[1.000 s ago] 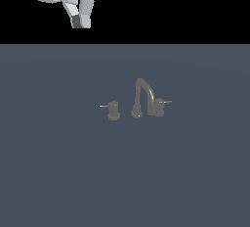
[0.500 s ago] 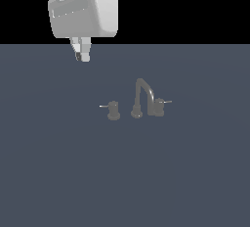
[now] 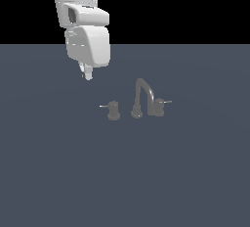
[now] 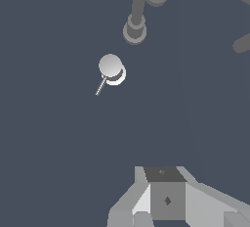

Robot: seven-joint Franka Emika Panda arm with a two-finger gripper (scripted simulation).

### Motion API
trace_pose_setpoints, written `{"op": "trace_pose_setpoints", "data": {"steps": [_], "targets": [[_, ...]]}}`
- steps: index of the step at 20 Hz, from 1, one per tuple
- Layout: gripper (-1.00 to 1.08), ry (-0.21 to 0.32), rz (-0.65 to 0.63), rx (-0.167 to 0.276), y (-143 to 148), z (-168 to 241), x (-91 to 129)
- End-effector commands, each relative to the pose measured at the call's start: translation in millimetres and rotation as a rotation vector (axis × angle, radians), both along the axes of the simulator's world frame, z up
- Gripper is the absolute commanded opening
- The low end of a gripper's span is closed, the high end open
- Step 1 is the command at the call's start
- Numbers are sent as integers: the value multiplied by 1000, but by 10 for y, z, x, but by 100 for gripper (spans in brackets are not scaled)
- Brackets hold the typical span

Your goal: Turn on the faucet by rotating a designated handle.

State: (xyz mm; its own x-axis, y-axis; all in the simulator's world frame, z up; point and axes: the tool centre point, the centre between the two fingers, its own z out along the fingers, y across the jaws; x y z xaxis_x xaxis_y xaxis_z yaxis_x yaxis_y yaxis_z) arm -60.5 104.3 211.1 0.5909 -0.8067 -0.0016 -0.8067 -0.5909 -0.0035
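The faucet (image 3: 143, 96) is a small dark-grey set with an arched spout, standing on the flat grey surface. The handle (image 3: 113, 109) is the short knob on the exterior view's left, set apart from the spout, with a thin pale lever rod (image 3: 103, 106) pointing left. In the wrist view the handle (image 4: 111, 68) shows from above with its rod (image 4: 100, 86), and the faucet (image 4: 135, 29) base lies just past it. My gripper (image 3: 87, 76) hangs above and to the left of the handle, not touching it. Its fingers look shut and hold nothing. The gripper (image 4: 163, 196) shows at the picture's edge.
A twin knob (image 3: 158, 106) with its own short rod sits against the spout's base on the exterior view's right. The white arm (image 3: 88, 40) reaches down from the upper left. A flat grey surface (image 3: 125, 172) spreads all around the faucet.
The arm has come down and toward the exterior view's right over the last second. The fingertips now sit lower and nearer the handle. The faucet has not moved.
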Motion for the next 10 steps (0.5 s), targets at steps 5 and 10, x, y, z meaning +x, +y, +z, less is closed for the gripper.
{"op": "trace_pose_setpoints", "data": {"steps": [5,10], "targets": [[-100,0,-117,-1,12,-363,316],[-100,1,-216,-3,-13,-670,585]]}}
